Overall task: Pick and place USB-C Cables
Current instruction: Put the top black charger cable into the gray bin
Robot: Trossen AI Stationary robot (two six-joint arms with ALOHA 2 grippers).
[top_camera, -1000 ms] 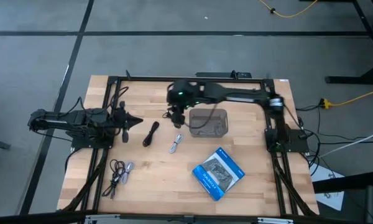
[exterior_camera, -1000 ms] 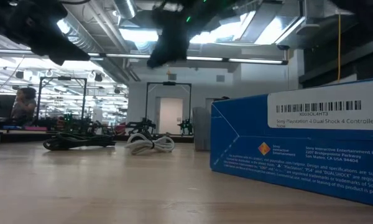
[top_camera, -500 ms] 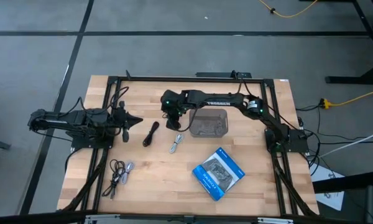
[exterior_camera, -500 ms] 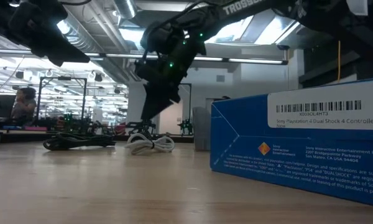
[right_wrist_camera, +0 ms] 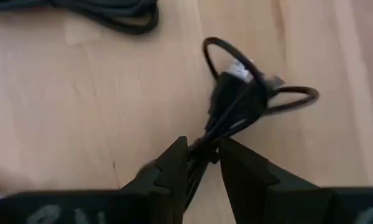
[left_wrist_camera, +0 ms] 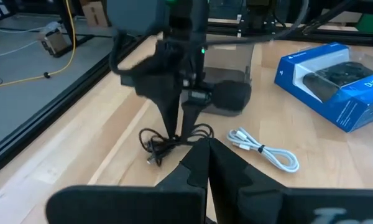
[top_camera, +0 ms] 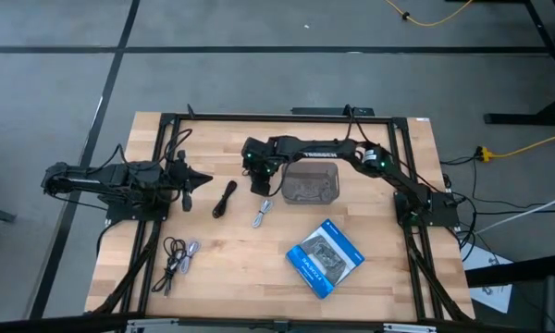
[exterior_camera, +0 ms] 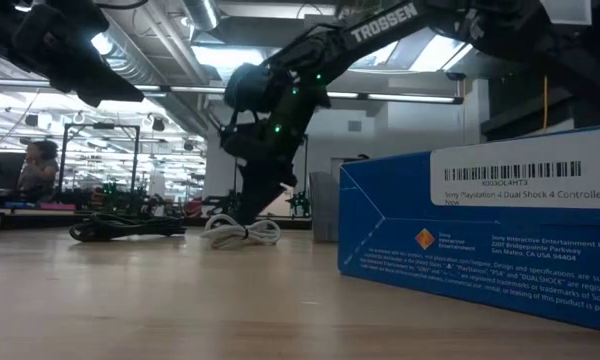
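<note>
My right gripper (top_camera: 260, 181) stands on the table left of the clear bin (top_camera: 331, 170), part open around a small black USB-C cable (right_wrist_camera: 248, 99) that lies coiled on the wood; the gripper hides most of this cable in the high view. Another black bundled cable (top_camera: 224, 198) lies to its left, and a white-grey cable (top_camera: 262, 214) lies just nearer. More cables (top_camera: 178, 257) lie near the table's near left corner. My left gripper (top_camera: 192, 180) waits shut at the table's left side. My right gripper has the black cable between its two part-open fingers at the bundle's narrow middle (right_wrist_camera: 206, 138), coming from above and pointing down. The looped end (right_wrist_camera: 261, 93) spreads out beyond the fingertips. The cable lies on the table.
The clear bin is empty. A blue printed packet (top_camera: 326, 257) lies toward the near right. A black frame (top_camera: 277, 117) runs along the table's far edge and sides. Bare wood lies between the cables and the packet.
My right gripper has moved slightly left from the bin's left edge and dropped from high above down to the table top, onto the black cable. The cables on the table have stayed where they were.
</note>
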